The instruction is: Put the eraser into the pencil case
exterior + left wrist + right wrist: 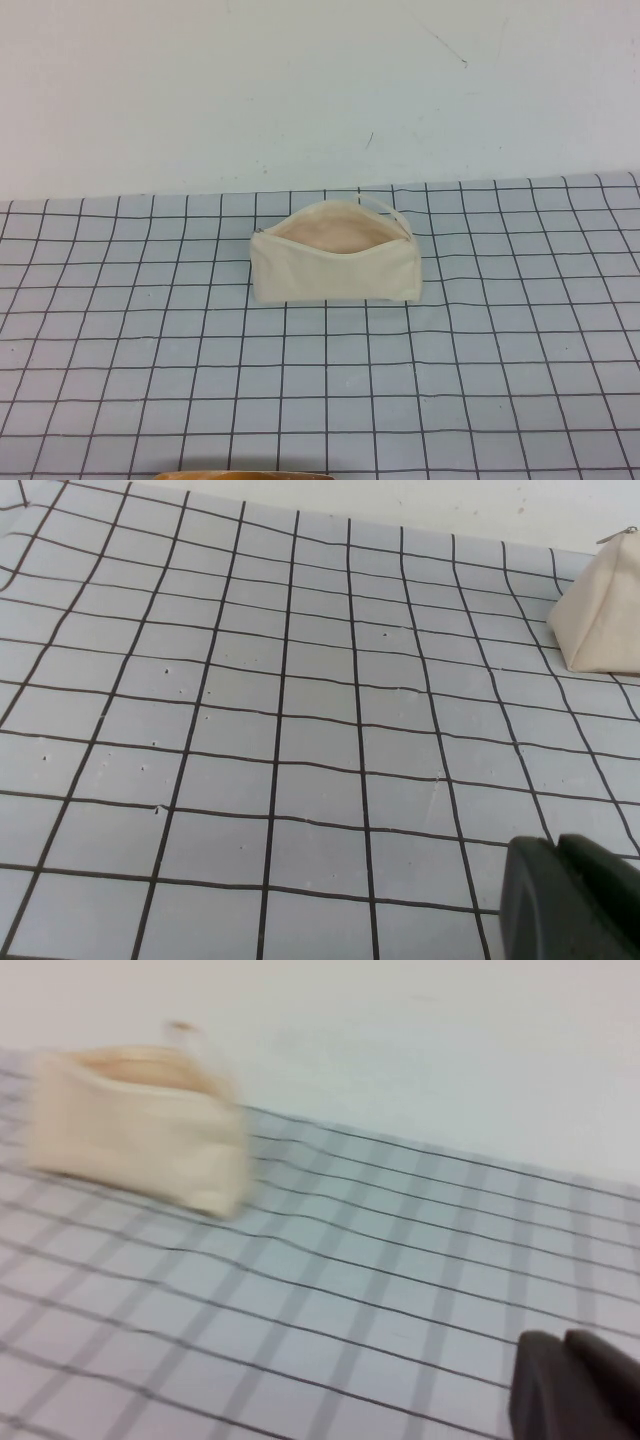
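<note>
The pencil case (335,252) is a cream fabric pouch standing on the grid mat with its zip open and its pale pinkish lining showing. It also shows in the left wrist view (606,610) and, blurred, in the right wrist view (135,1125). The eraser is not in view in any frame. My left gripper (558,845) is shut, low over the mat and well away from the pouch. My right gripper (565,1338) is shut, above the mat to the pouch's side. Neither gripper shows in the high view.
The grey mat with black grid lines (150,340) covers the table in front of a plain white wall (300,90). A thin orange-brown edge (240,475) shows at the bottom of the high view.
</note>
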You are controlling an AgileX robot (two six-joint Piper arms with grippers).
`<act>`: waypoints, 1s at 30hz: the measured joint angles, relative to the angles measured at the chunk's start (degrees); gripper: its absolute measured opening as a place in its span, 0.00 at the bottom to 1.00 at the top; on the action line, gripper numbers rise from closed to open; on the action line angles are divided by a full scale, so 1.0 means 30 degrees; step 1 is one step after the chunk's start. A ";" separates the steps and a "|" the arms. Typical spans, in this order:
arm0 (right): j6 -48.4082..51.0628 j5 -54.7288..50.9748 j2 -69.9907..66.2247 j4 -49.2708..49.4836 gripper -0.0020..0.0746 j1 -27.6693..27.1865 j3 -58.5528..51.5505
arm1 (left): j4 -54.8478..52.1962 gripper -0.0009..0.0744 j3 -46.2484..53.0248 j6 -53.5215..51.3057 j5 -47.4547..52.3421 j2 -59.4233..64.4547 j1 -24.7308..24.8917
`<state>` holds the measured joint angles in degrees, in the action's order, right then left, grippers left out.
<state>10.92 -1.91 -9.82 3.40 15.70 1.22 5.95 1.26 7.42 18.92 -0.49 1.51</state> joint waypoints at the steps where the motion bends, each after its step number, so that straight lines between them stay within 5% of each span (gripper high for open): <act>1: 0.0000 0.0000 0.0351 0.0000 0.02 -0.0763 -0.0299 | 0.0000 0.01 0.0000 0.0000 0.0000 0.0000 0.0000; 9: -0.0078 -0.3315 0.3061 -0.0011 0.02 -0.4649 -0.0926 | 0.0000 0.01 0.0000 0.0000 0.0000 0.0000 0.0000; 13: -0.0848 -0.5815 0.3447 -0.0463 0.02 -0.4784 -0.0926 | 0.0000 0.01 0.0000 0.0000 0.0000 0.0000 0.0000; 30: -0.1091 -0.6065 0.3447 -0.0658 0.02 -0.4825 -0.0891 | 0.0000 0.01 0.0000 0.0000 0.0000 0.0000 0.0000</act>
<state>7.64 -20.10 0.52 1.42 1.23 -1.45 5.95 1.26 7.42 18.92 -0.49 1.51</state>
